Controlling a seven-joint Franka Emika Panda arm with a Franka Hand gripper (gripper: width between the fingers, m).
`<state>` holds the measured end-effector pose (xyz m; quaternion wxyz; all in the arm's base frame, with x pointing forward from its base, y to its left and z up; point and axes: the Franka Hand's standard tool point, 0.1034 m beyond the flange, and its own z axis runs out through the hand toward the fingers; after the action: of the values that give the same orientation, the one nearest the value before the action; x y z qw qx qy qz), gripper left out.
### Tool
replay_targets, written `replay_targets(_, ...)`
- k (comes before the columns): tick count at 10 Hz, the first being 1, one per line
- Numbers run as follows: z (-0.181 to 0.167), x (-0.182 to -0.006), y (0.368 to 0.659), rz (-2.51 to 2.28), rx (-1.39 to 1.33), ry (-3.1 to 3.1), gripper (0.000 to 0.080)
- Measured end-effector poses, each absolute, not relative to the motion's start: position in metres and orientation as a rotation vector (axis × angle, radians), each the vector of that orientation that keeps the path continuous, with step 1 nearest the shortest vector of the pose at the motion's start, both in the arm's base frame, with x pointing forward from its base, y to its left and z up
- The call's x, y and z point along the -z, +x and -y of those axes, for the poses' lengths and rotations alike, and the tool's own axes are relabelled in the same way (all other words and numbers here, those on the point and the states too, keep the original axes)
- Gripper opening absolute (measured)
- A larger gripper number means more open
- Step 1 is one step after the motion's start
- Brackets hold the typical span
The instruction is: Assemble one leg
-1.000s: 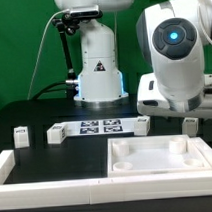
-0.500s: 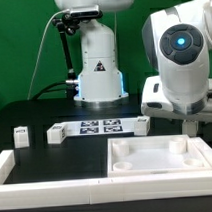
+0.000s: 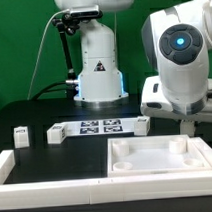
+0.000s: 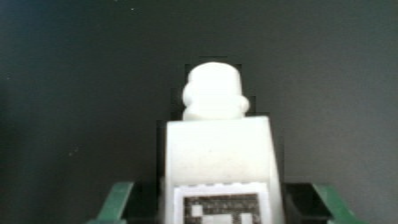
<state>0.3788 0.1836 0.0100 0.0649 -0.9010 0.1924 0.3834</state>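
Note:
In the wrist view a white leg (image 4: 221, 140) lies lengthwise between my gripper (image 4: 217, 192)'s green fingers (image 4: 118, 203), rounded peg end pointing away and tag facing the camera. Black finger pads press on both sides of it, and the jaws have closed on it. In the exterior view my gripper (image 3: 190, 121) is low over the black table at the right, and the leg there is partly hidden by the hand. Three other legs stand on the table: one (image 3: 22, 136) at the left, one (image 3: 57, 134) beside it, and one (image 3: 142, 123) right of the marker board.
The marker board (image 3: 100, 126) lies at mid-table. A large flat white piece with recesses (image 3: 157, 164) sits at the front right. A long white bar (image 3: 47, 173) runs along the front left. The robot base (image 3: 97, 69) stands behind.
The arm shifted to the exterior view's right and sank slightly between the first two frames. It has held still since. The parts on the table have not moved.

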Motion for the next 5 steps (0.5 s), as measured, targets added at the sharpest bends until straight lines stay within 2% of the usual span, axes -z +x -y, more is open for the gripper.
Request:
replay_targets(4,-0.181,-0.014,0.38,-0.575,-1.165,-2.717,0.0287)
replay_targets(5,-0.175,-0.03,0.387,-0.563,-1.184,-2.704,0.0288)
